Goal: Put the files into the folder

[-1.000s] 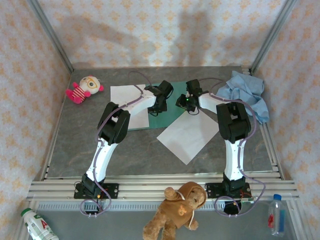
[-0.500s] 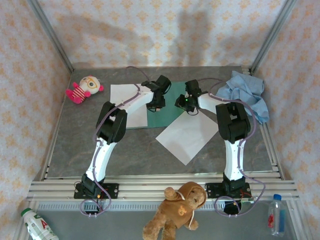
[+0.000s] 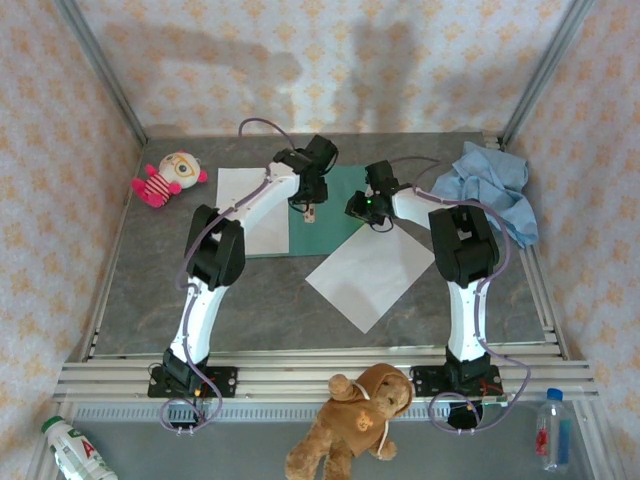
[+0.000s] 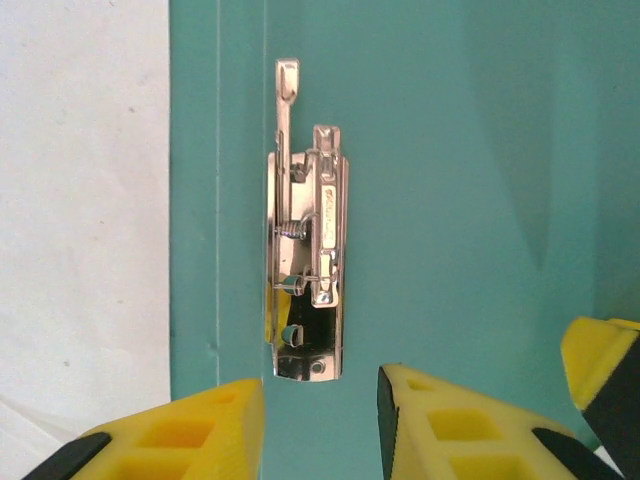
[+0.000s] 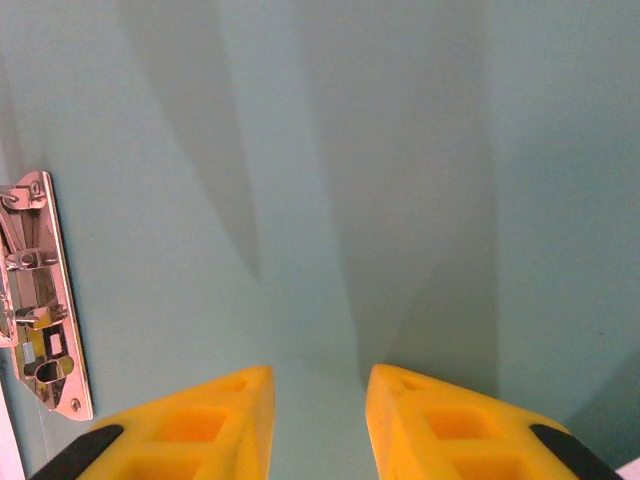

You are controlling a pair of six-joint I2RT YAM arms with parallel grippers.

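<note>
The grey surface (image 3: 150, 290) stands between walls with a pale flower pattern, and from the top camera I see the folder (image 3: 340, 190) lying flat toward the far side. One file (image 3: 250, 215) lies along its left edge. The other file (image 3: 365, 275) is turned at an angle in front of it, and its far corner touches the folder. The left pincer (image 3: 312, 195) and the right pincer (image 3: 358, 208) are both over the folder, close to each other. A blue cloth (image 3: 490, 185) is at the far right, a pink doll (image 3: 165, 178) at the far left, and a brown teddy bear (image 3: 355, 420) on the near rail. In the left wrist camera the left pincer (image 4: 320, 430) has its yellow fingers (image 4: 190, 430) a little apart and grips nothing. Below it are the folder (image 4: 450, 150), its metal clip (image 4: 308, 290) and the white file (image 4: 80, 200) on the left. In the right wrist camera the right pincer (image 5: 320, 420) also stands narrowly apart and empty over the folder (image 5: 400, 180), with the clip (image 5: 40, 300) at the left edge.
</note>
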